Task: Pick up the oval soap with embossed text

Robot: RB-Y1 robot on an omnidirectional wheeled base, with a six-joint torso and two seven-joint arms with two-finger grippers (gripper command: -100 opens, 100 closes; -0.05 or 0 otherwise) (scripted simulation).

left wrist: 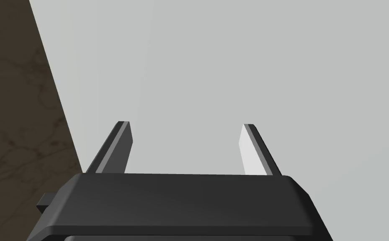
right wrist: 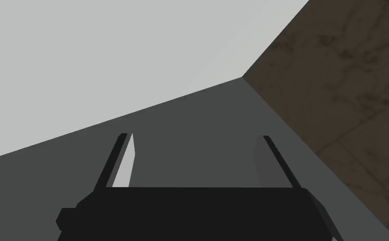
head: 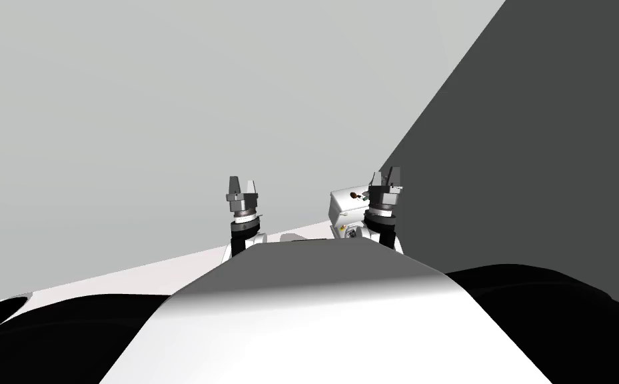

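Observation:
Both arms are raised in front of me, fingers pointing up. My left gripper (head: 242, 185) stands open with nothing between its fingers (left wrist: 122, 144). My right gripper (head: 386, 177) is also open and empty, its fingers (right wrist: 124, 161) about a third of the picture apart. A small white box (head: 348, 208) with a few small brown spots on its face sits just left of the right forearm, level with the wrist.
A light grey wall (head: 168, 100) stands ahead and meets a dark grey wall (head: 534, 167) at the right. A white strip of flat surface (head: 101, 280) runs low at the left, below the light wall. Black areas (head: 48, 333) lie beside my chest.

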